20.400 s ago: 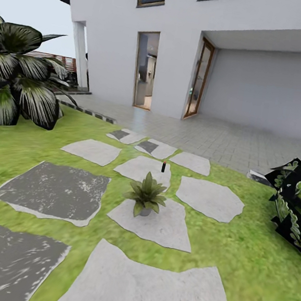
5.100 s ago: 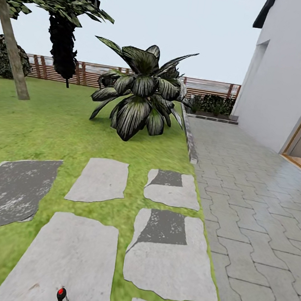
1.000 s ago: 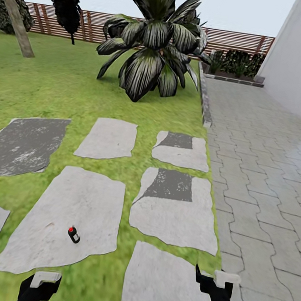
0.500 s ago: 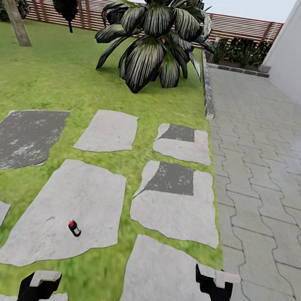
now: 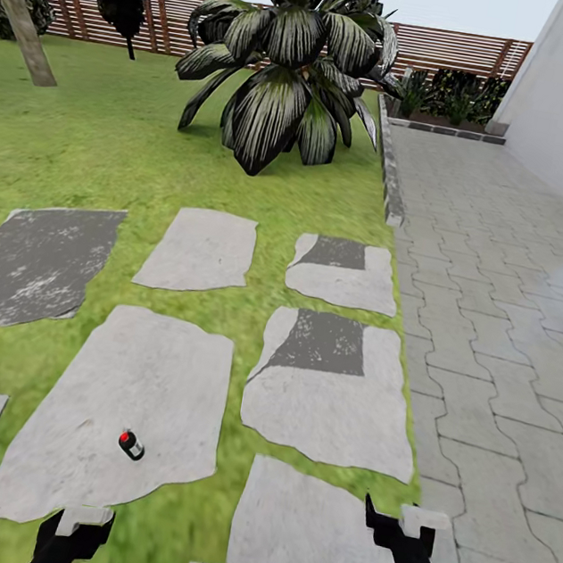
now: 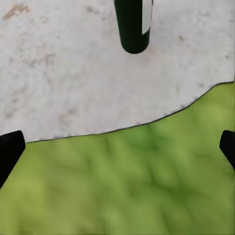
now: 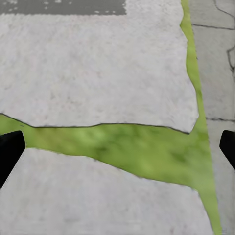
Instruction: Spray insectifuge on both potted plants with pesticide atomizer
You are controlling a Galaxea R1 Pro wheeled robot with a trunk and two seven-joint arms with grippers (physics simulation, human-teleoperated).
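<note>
Garden lawn (image 5: pixel 96 136) with grey stepping stones (image 5: pixel 118 410), paved patio (image 5: pixel 503 306) and slat fence (image 5: pixel 460 51) beyond a large bush (image 5: pixel 285 75). Left pincer (image 6: pixel 117 147) and right pincer (image 7: pixel 117 147) hang low, fingers spread wide, holding nothing. The pesticide atomizer (image 5: pixel 131 444) stands near one stone's front edge.

The pesticide atomizer (image 6: pixel 133 25) is cut off above its dark body.
</note>
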